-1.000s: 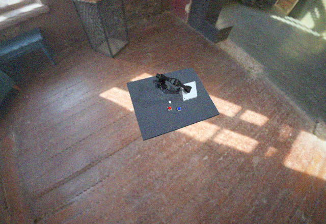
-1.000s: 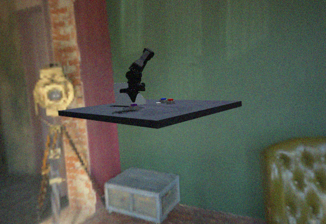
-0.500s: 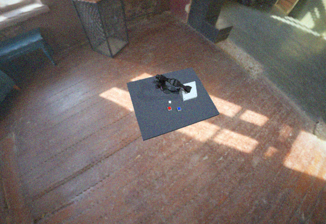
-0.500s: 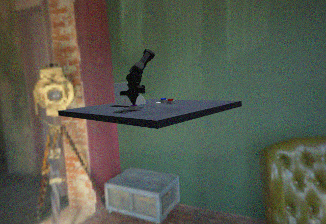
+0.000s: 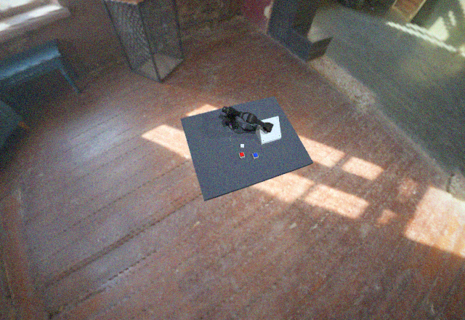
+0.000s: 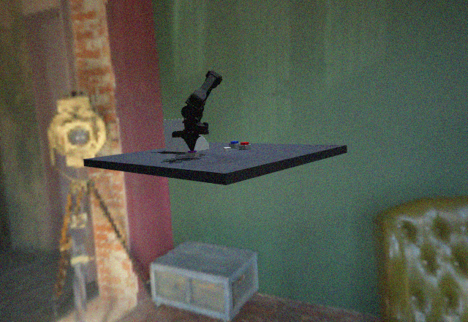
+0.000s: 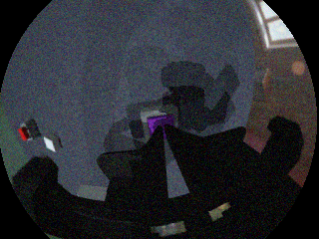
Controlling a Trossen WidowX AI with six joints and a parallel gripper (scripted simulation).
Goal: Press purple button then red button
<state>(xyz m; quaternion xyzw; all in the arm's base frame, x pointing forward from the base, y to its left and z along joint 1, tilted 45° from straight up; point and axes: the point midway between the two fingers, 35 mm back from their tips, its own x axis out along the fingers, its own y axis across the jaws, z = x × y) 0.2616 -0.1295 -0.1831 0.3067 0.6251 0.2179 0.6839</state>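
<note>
My gripper [image 6: 193, 149] [image 7: 162, 127] is shut and empty, pointing down, with its tips on the purple button [image 6: 191, 151] [image 7: 158, 120]. The purple cap sits low in its grey housing, and the fingers hide part of it. How deep it is pushed is hard to tell. The red button [image 5: 241, 154] [image 6: 244, 143] [image 7: 23, 133] stands apart from the gripper, its cap raised above its housing. In the top view the arm mostly hides the purple button.
A blue button [image 5: 256, 155] [image 6: 234, 142] stands beside the red one. A small white block [image 5: 242, 145] [image 6: 227, 148] [image 7: 50, 143] lies near the red button, on the side toward the arm. A white panel [image 5: 275, 133] stands by the arm's base on the dark table top [image 5: 213, 177] [image 6: 264, 157].
</note>
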